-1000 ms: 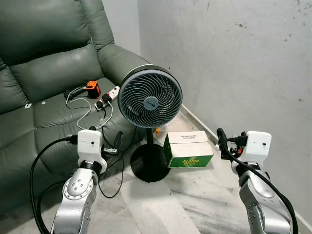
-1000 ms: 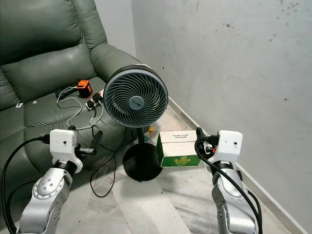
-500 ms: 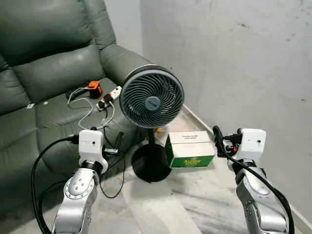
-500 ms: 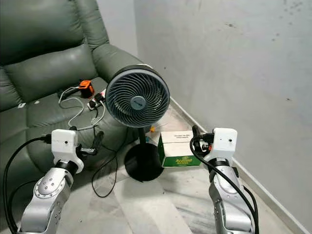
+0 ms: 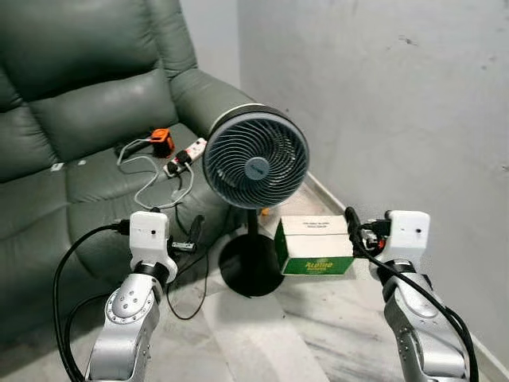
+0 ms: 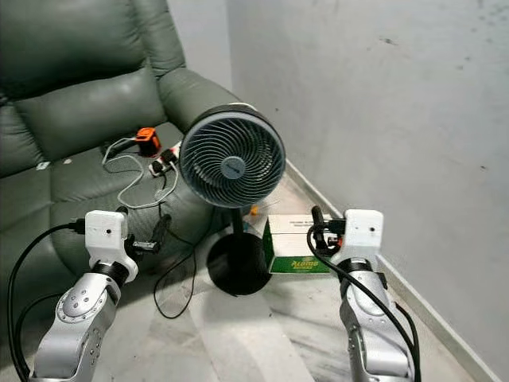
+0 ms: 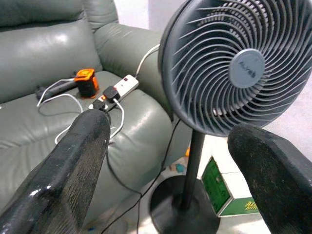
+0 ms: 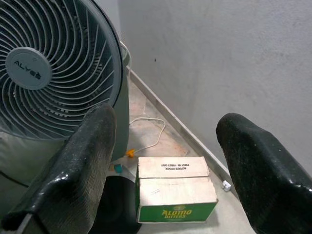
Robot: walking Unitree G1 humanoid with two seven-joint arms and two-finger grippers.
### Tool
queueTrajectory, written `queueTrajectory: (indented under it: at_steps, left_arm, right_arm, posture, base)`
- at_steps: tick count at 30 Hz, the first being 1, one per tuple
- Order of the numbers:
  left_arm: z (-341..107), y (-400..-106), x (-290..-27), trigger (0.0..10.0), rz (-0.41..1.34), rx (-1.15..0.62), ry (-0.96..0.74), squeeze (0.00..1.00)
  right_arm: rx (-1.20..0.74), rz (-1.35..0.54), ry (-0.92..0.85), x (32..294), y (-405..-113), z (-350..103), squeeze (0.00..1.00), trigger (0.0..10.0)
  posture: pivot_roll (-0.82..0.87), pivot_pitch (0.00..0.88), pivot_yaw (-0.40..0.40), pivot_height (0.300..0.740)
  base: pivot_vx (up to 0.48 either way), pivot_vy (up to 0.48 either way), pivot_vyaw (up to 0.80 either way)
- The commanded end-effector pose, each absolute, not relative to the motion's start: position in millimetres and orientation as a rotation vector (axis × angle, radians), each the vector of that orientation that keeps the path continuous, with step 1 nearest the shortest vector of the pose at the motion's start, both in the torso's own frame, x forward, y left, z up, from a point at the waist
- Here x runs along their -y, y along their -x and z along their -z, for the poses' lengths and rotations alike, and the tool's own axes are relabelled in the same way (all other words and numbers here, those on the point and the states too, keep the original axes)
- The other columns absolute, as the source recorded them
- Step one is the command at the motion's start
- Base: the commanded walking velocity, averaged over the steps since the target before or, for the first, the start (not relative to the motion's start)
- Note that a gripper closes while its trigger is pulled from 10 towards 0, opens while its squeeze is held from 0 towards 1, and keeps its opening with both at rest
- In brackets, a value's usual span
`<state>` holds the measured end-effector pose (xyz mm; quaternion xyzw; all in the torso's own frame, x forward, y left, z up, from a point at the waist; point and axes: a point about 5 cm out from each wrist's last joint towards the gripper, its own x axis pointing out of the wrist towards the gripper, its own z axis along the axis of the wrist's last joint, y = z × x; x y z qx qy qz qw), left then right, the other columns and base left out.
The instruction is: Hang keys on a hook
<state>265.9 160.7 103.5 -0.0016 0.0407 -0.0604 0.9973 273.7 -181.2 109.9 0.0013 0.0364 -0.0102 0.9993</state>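
Observation:
My left gripper (image 5: 176,231) is raised at chest height in front of the sofa. It is open, and in the left wrist view (image 7: 170,134) nothing lies between its black fingers (image 7: 73,165). My right gripper (image 5: 358,233) is held up on the right, near the wall. It is open and empty too, and the right wrist view (image 8: 165,122) looks between its fingers (image 8: 87,161) at the fan and the box.
A grey pedestal fan (image 5: 256,160) stands on the marble floor straight ahead, with a green and white cardboard box (image 5: 314,245) beside its base. A dark green leather sofa (image 5: 71,119) on the left carries a power strip (image 5: 187,153), cables and an orange device (image 5: 161,141). A bare grey wall (image 5: 398,103) runs along the right.
The whole picture has shifted a little, so the camera has moved. Both arms keep much the same raised pose, and the right wrist sits slightly further in.

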Motion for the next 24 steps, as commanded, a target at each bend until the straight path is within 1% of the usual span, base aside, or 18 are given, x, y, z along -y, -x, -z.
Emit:
queueTrajectory:
  at_steps: [1,24]
  left_arm:
    - [-102.6,-265.3,-161.9,10.0,0.119,-0.094,0.005,0.0]
    - [-99.9,-263.6,-161.5,10.0,0.124,-0.107,0.008,0.0]
  right_arm:
    - [-0.073,0.024,0.005,182.7,-274.4,-109.5,0.0,10.0]
    - [-0.085,0.03,0.016,183.3,-273.0,-107.2,0.0,10.0]
  posture:
    - [0.06,0.122,0.047,0.74]
    - [0.06,0.13,0.048,0.74]
  base:
    - [0.0,-0.368,0.0]
    - [0.0,-0.367,0.0]
